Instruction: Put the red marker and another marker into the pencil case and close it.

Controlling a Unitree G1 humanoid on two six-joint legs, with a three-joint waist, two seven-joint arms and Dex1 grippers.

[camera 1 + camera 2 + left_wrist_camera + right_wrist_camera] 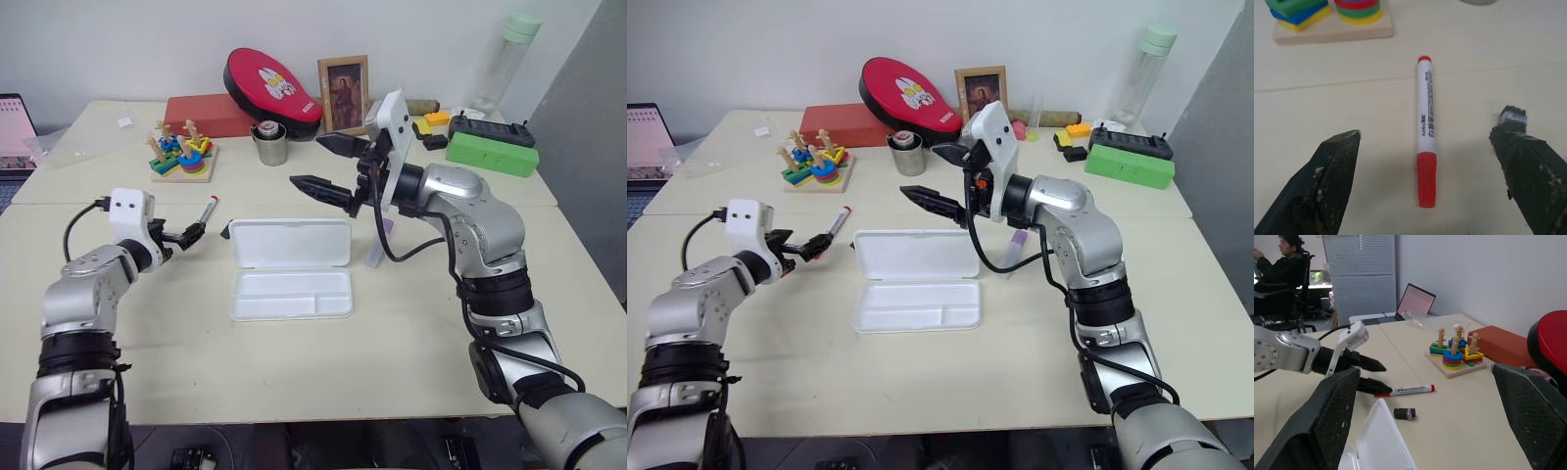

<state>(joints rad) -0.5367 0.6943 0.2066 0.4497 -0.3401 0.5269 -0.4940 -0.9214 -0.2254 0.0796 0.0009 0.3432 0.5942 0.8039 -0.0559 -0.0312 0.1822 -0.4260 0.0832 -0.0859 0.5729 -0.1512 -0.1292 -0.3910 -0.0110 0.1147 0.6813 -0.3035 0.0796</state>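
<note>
The table (411, 343) bears the red marker (208, 211) and the pencil case (291, 267).

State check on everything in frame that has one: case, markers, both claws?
pencil case: lid open, tray has no markers in it.
red marker: capped, lying on the table, not gripped.
purple-capped marker: capped, on the table right of the case, partly hidden by the right arm.
left claw: open, fingers either side of the red marker, not touching it.
right claw: open, holding nothing, above the table.
</note>
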